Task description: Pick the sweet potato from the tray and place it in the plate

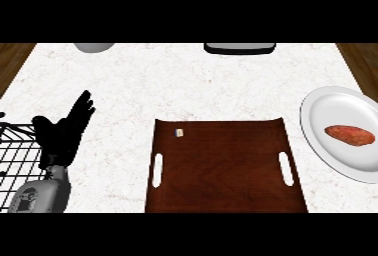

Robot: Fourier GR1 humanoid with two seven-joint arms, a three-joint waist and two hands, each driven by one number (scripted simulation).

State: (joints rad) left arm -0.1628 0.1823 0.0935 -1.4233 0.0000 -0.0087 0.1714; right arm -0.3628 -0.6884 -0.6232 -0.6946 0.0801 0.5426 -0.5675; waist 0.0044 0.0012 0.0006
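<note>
Sweet potato [350, 135] already lies in plate [325, 107], far right of left hand [63, 131]. Left fingers [80, 110] straight, open, holding nothing, resting left of brown tray [221, 170]. Right hand unseen. Best move: leave potato settled, keep hands clear of plate.

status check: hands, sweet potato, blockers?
Left hand open, resting left of tray. Right hand out of view. Sweet potato on plate. No blockers.

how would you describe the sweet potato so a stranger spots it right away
Start at the brown wooden tray mid-counter, then look right to the white plate at the counter's edge. The sweet potato lies on it: a small reddish-orange oblong, the only thing on the plate.
</note>
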